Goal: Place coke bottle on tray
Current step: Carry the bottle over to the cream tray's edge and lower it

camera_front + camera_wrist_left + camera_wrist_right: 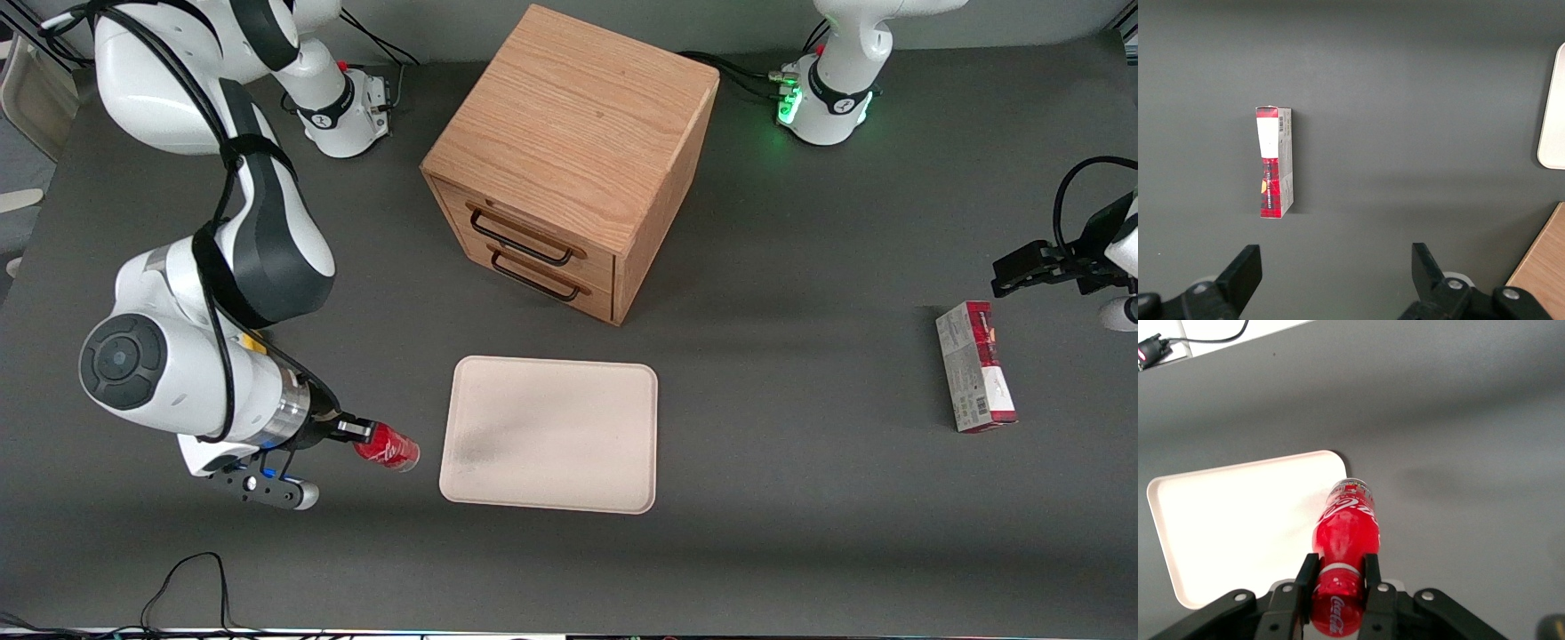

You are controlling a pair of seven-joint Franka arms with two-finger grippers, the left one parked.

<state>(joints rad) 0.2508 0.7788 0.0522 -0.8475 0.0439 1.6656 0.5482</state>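
My right gripper is shut on the coke bottle, a small red bottle with white script. It holds the bottle tilted above the table, beside the tray's edge toward the working arm's end. In the right wrist view the black fingers clamp the bottle near its cap end, and its base points at a rounded corner of the cream-pink tray. The tray carries nothing.
A wooden drawer cabinet with two handled drawers stands farther from the front camera than the tray. A red-and-grey carton box lies toward the parked arm's end; it also shows in the left wrist view.
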